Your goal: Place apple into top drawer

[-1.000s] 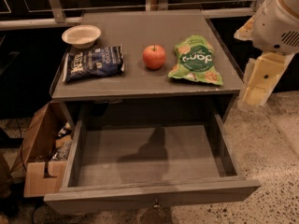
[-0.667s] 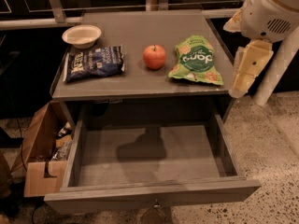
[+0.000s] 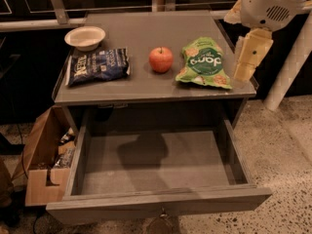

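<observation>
The red-orange apple (image 3: 161,59) stands on the grey cabinet top (image 3: 146,33), between a dark blue snack bag and a green snack bag. The top drawer (image 3: 156,162) below is pulled wide open and holds nothing; its front panel (image 3: 161,204) is nearest the camera. My gripper (image 3: 249,55) hangs from the white arm at the upper right, over the cabinet's right edge, just right of the green bag and well right of the apple. It holds nothing that I can see.
A white bowl (image 3: 85,37) sits at the back left of the top. The dark blue bag (image 3: 97,65) lies left of the apple, the green bag (image 3: 202,62) right of it. A brown cardboard box (image 3: 41,165) stands on the floor left of the drawer.
The arm and gripper have moved left and away from the camera, from beside the cabinet's right side to over its right edge. The apple, bags and drawer have not moved.
</observation>
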Tool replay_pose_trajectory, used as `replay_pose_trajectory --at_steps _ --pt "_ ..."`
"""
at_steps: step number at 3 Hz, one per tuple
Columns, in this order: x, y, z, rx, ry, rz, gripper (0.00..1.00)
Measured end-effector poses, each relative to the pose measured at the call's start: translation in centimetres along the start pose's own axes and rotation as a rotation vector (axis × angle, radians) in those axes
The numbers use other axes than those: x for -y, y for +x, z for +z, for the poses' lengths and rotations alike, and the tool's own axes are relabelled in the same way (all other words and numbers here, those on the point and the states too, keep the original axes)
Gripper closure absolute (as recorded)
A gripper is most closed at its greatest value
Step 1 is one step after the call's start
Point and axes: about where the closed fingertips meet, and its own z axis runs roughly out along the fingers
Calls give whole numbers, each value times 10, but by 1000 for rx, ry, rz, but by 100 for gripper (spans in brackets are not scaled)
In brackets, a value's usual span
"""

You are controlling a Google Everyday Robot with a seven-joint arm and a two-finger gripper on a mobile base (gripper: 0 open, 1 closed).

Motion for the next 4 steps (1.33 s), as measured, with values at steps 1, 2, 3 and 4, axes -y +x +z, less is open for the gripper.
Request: replay_pose_trajectory --at_steps 1,2,3,4 --pt "13 -9 17 43 13 21 0" --pt "51 -25 72 103 6 61 0" --pt "51 -26 73 103 6 61 0" --pt "61 -48 86 147 -14 30 0"
